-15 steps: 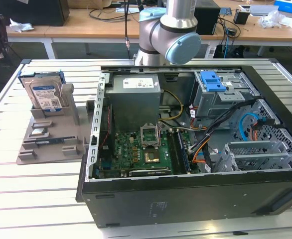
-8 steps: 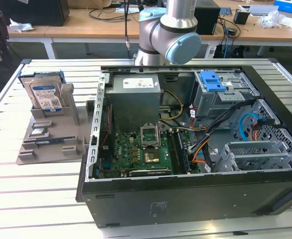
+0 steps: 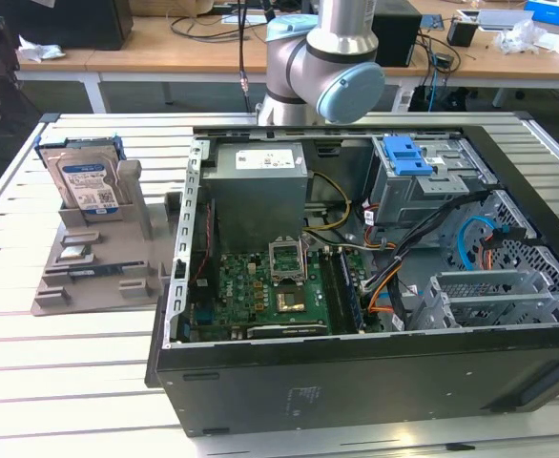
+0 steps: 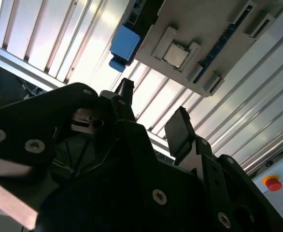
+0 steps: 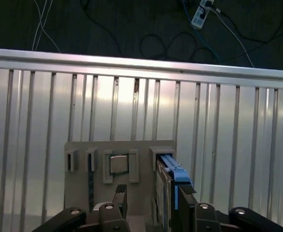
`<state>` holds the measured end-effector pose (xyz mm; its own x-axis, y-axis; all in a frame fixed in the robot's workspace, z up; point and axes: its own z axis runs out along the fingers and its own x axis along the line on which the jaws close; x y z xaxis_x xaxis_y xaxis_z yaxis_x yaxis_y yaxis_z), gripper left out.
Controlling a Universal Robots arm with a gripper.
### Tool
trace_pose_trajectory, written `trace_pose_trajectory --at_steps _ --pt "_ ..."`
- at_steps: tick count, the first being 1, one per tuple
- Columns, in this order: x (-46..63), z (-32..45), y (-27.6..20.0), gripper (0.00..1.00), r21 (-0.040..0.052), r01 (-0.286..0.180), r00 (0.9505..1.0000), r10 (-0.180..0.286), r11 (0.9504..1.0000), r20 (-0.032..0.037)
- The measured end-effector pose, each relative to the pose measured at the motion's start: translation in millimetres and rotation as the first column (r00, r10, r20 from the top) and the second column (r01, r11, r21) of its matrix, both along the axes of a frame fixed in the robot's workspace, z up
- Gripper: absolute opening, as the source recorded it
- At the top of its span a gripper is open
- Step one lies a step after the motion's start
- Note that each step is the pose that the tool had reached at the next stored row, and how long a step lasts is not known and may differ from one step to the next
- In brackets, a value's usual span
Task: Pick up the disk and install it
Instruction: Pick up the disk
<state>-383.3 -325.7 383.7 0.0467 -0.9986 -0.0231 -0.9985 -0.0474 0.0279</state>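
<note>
Disk (image 3: 84, 177) stands on edge in the grey fixture (image 3: 146, 282) on the slatted table (image 3: 60, 363), at the exterior view's left of the open PC case (image 3: 356, 382), nothing touching it. Gripper (image 5: 153, 205) points at the fixture, jaws part open and empty. In the first wrist view the disk's blue rail lines up with one fingertip (image 5: 187, 191), and a processor chip (image 5: 117, 164) sits in a fixture pocket near the disk.

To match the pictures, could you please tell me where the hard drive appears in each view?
Exterior view: the hard drive stands upright in the grey holder, at the exterior view's left.
First wrist view: edge-on at one end of the holder.
Second wrist view: its blue edge at the holder's end.
Shared landmark: the holder's square chip.
</note>
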Motion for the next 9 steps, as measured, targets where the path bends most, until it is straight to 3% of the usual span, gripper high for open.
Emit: trace_pose_trajectory --at_steps 2,5,7,9 --pt "2.7 -1.3 3.2 0.54 0.0000 0.009 1.0000 -0.009 1.0000 -0.0001" --pt "9.3 -5.6 11.8 0.54 -0.0037 0.009 1.0000 -0.009 1.0000 -0.0012" --pt "16.7 -12.1 22.2 0.54 -0.0065 0.009 1.0000 -0.009 0.9999 -0.0030" --pt "18.8 -16.5 27.4 0.54 -0.0067 0.009 0.9999 -0.009 0.9999 -0.0038"
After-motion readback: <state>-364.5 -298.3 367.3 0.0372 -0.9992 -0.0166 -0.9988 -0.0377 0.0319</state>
